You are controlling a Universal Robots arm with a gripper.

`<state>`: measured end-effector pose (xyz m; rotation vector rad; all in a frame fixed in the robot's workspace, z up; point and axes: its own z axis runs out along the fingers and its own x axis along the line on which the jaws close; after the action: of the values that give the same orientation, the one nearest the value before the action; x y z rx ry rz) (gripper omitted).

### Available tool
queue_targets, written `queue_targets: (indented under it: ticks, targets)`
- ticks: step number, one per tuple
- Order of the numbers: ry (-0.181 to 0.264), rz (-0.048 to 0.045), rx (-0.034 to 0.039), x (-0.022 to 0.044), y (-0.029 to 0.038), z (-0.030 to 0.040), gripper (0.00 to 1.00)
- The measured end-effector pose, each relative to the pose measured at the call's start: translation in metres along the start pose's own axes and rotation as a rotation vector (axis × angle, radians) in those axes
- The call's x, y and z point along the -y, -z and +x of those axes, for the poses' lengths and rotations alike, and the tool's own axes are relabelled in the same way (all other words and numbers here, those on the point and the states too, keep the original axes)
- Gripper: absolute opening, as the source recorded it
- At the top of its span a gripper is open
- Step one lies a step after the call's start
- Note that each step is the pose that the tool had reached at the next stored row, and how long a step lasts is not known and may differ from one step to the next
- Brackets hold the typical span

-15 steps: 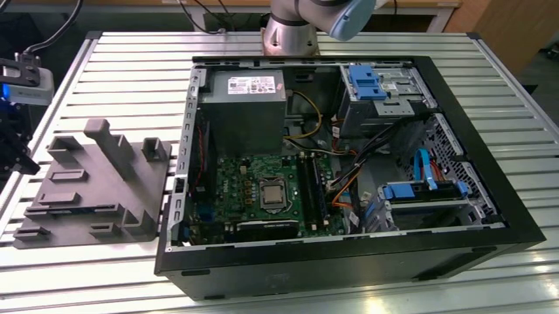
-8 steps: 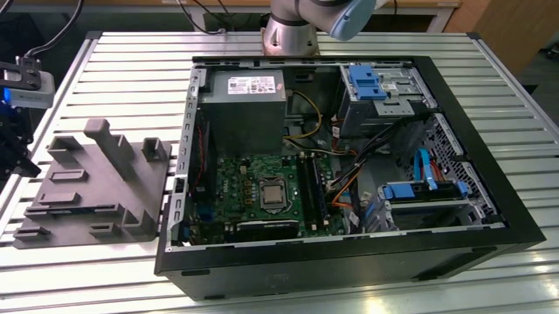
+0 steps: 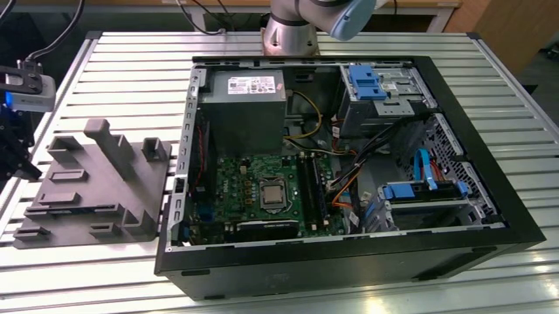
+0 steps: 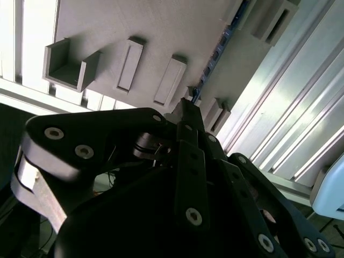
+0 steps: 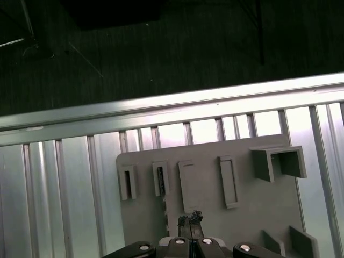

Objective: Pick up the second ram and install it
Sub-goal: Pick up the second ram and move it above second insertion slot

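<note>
At nine o'clock from the open computer case [image 3: 332, 265] in the exterior view, flat on the slatted aluminium table [image 3: 131, 59]: a grey holder plate [image 3: 88, 190] with raised blocks and narrow slots. Standing on edge in that plate in both wrist views: the second ram [image 4: 211, 62] [image 5: 165, 215], thin and dark blue-green, long axis parallel to the table's slats, one short end aimed at the table's edge rail [image 5: 161, 110]. Poised over the plate, just beside the board: the gripper [image 4: 186, 105] [image 5: 191, 219], fingers set narrow, almost tip to tip, holding nothing that can be made out; contact with the ram not clear. On toward three o'clock, inside the case: the green motherboard [image 3: 253, 186], its long black slots [image 3: 312, 186] running twelve to six, a grey power supply [image 3: 243, 111] at its twelve o'clock, blue drive brackets [image 3: 410, 191] at its three.
</note>
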<state>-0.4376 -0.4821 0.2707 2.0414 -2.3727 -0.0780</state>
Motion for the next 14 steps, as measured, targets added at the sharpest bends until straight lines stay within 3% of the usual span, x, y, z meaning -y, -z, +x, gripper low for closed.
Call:
queue_targets:
  ticks: [14]
  targets:
    - [0.003,-0.0001,-0.0002,0.0021,-0.0051,0.0042,0.11]
